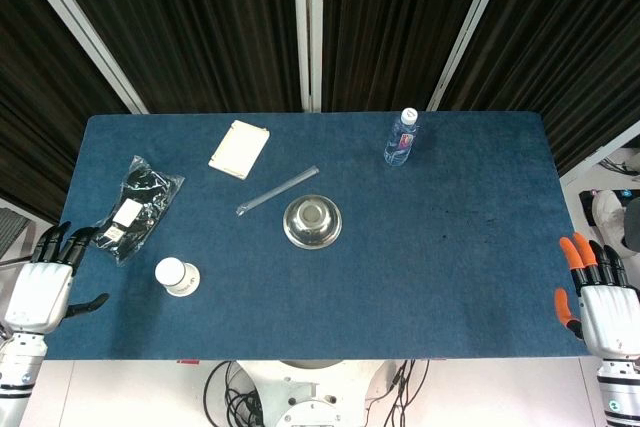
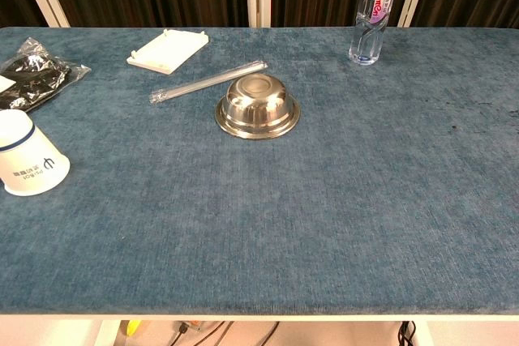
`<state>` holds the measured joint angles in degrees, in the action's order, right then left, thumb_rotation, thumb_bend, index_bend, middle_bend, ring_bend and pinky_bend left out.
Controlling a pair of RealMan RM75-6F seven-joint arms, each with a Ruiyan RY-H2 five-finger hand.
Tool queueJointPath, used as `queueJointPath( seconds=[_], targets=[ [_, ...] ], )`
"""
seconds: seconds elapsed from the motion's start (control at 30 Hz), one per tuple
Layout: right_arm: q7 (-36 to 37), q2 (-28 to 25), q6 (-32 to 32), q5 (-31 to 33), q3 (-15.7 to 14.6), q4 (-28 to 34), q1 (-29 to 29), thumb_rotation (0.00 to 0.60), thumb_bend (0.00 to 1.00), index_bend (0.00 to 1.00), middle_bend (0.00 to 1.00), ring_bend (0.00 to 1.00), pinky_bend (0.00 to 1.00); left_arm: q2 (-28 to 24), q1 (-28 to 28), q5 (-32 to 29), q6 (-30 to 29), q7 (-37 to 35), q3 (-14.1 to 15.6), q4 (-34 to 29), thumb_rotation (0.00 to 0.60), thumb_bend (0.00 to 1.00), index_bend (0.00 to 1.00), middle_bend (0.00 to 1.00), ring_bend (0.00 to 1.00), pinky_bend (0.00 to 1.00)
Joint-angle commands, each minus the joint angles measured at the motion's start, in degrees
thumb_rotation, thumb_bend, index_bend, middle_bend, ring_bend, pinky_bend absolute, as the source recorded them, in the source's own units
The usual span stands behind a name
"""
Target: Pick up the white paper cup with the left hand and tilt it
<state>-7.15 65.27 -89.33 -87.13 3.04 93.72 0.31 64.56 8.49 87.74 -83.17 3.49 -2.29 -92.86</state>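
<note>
The blue surface spread wide, carrying a steel bowl turned bottom-up near its middle, a water bottle toward the far right, a flat white box and a bagged black item toward the far left. The white paper cup stood mouth-down near the front left, untouched. The left hand rested at the left edge, fingers apart and holding nothing; the right hand lay likewise empty at the right edge. The task seemingly stood at its opening reach: the left hand would need to travel rightward to the cup and close around its wall.
</note>
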Motion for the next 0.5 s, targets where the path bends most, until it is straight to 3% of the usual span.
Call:
queueJointPath(
  seconds=[0.03,0.5],
  targets=[
    [-0.1,0.1,0.0,0.1,0.0,-0.1,0.0,0.6,0.48,0.0,0.0,0.0,0.0,0.0,0.1,0.0,0.1,0.0,0.0,0.0,0.6,0.0,0.11,0.12,0.0,0.06],
    [0.6,0.0,-1.0,0.0,0.5,-0.3,-0.3,0.6,0.48,0.0,0.0,0.0,0.0,-0.7,1.5,1.1,1.3,0.9,0.0,-0.9,0.6,0.0,0.11,0.12,0.0,0.06]
  ],
)
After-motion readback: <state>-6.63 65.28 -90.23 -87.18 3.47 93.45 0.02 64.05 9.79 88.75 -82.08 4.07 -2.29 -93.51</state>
